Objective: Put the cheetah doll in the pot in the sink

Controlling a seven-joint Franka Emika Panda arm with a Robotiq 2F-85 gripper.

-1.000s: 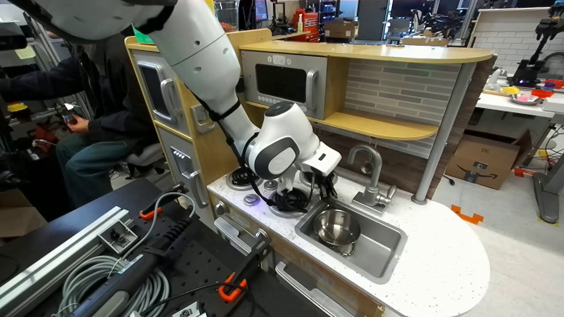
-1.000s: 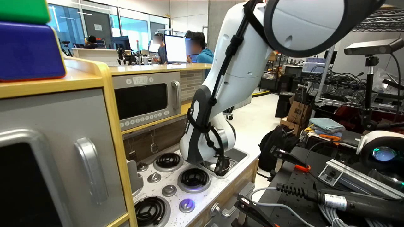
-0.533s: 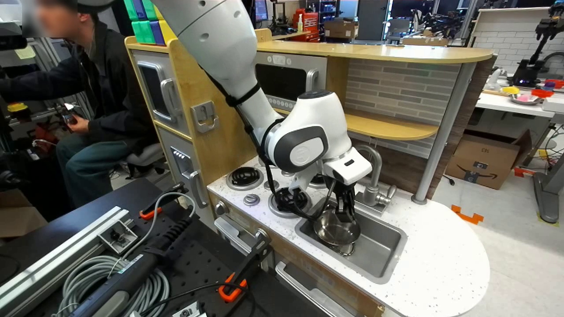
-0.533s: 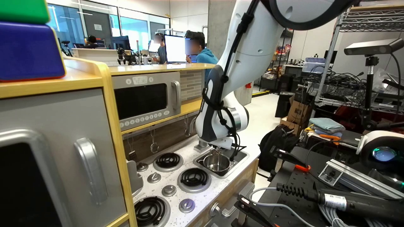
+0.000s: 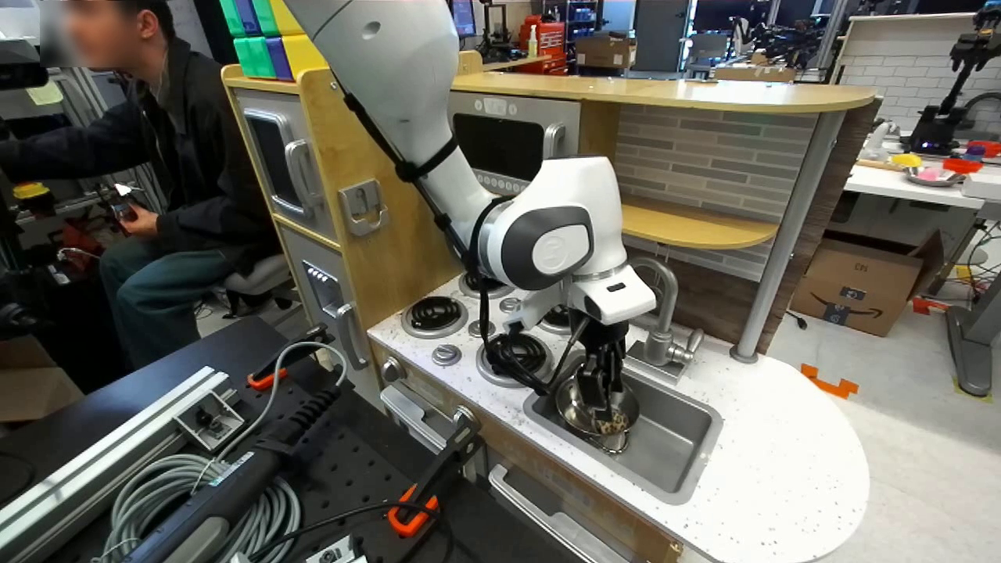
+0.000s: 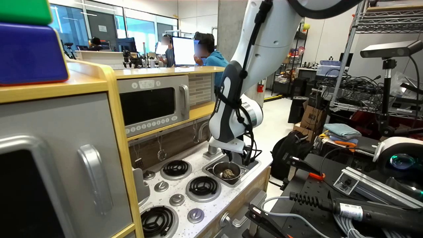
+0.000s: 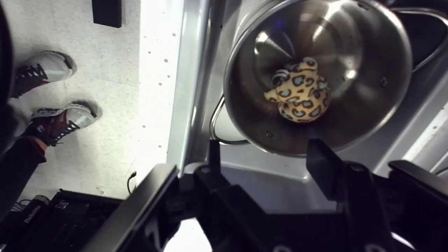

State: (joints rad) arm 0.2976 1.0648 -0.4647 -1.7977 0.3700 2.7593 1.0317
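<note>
The cheetah doll (image 7: 302, 94), yellow with brown and blue-grey spots, lies at the bottom of the shiny silver pot (image 7: 259, 115). In both exterior views the pot (image 5: 575, 410) stands inside the metal sink (image 5: 672, 442), and a spotted bit of the doll (image 6: 228, 174) shows in it. Above the pot hangs my gripper (image 7: 265, 145), pointing down. Its black fingers (image 7: 323, 168) are spread well apart with nothing between them, and the doll lies beyond their tips without contact. In an exterior view the gripper (image 5: 602, 391) partly covers the pot's far side.
A curved faucet (image 5: 665, 313) rises behind the sink, close to the arm. Stove burners (image 6: 203, 188) and knobs lie beside the basin. The shelf (image 5: 692, 227) and microwave (image 6: 148, 105) are behind the arm. A person (image 5: 180, 156) sits beyond the cabinet.
My gripper has travelled from beside the burners to over the pot, then shifted slightly. Its fingers have opened, and the doll now lies loose in the pot.
</note>
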